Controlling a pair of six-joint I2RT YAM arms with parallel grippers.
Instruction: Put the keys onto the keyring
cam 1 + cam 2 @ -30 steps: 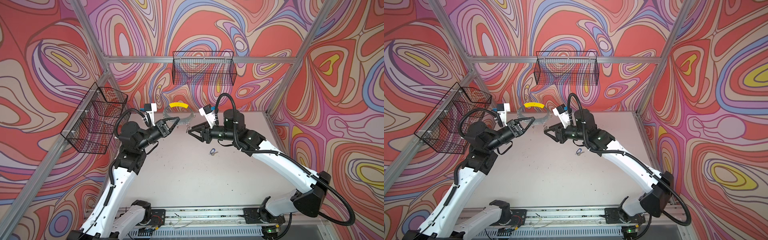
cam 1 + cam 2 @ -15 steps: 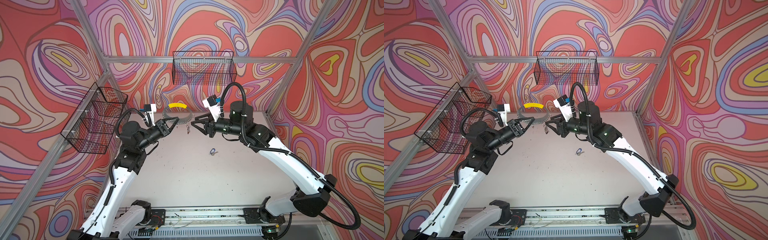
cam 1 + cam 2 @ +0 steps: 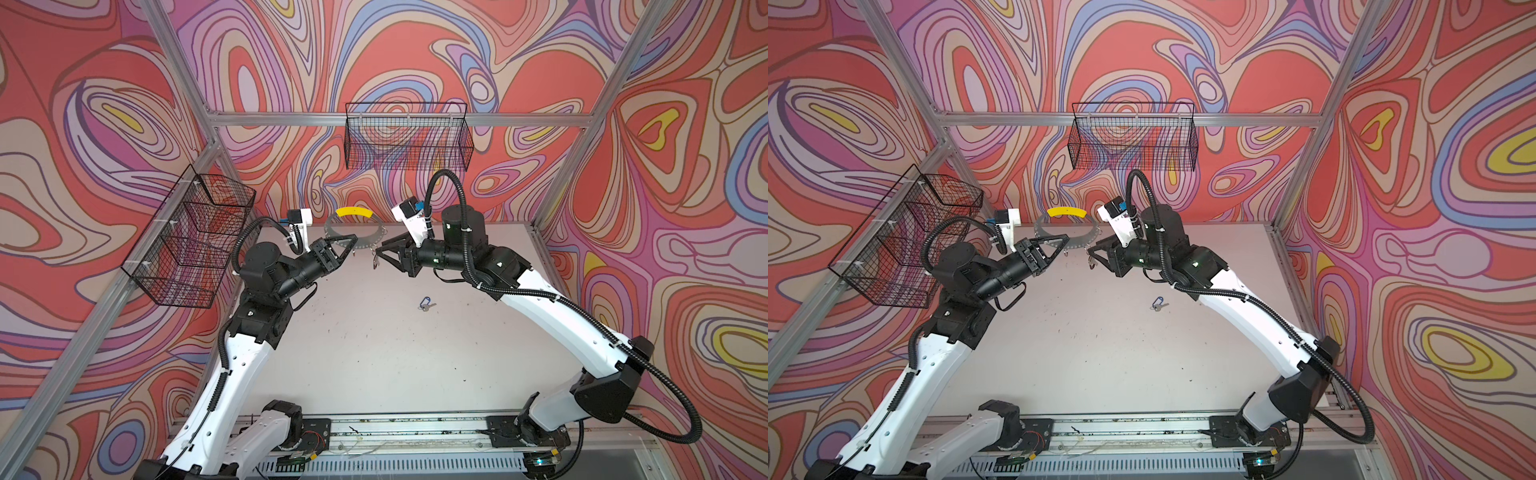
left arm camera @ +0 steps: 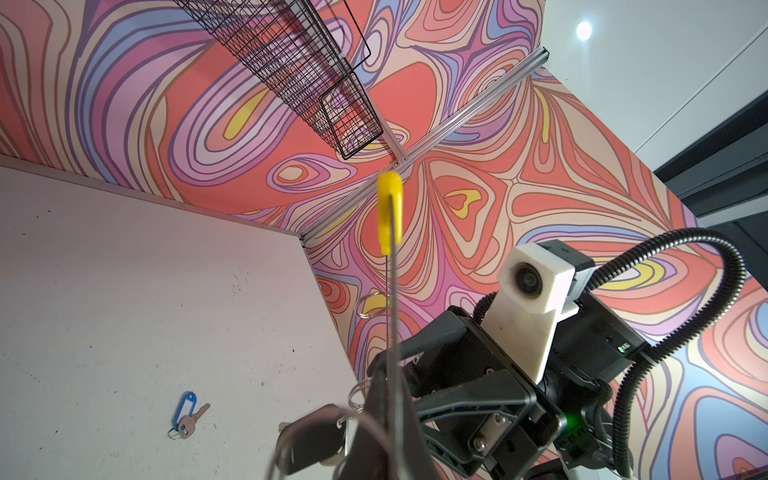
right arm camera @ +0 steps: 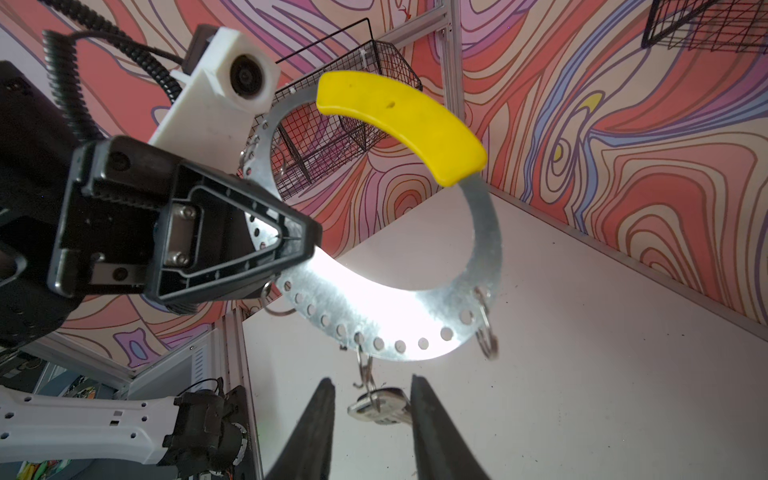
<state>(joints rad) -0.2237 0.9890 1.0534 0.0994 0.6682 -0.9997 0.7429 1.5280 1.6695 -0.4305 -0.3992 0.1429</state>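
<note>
**A:** The pale table [image 3: 374,353], inside the swirly walls [image 3: 124,104], is almost bare. Nearest to us the blue-tag key [image 3: 424,303] lies flat on it, alone. And the claws?

**B:** Further back, the right gripper [image 5: 372,380] has its fingers [image 5: 320,415] apart, and the black-tag key [image 5: 376,409] is between them. It is not clamped, I think. This key seems to hang from a small wire ring [image 5: 363,368] on the keyring [image 5: 486,232].

**A:** And the left gripper [image 5: 306,244]?

**B:** It is pressed together on the keyring's edge and holds it upright above the far side of the table. To do this step well, I would close gently on the key's flat head and not pull sideways. The left one should hold the keyring without turning it.
</note>
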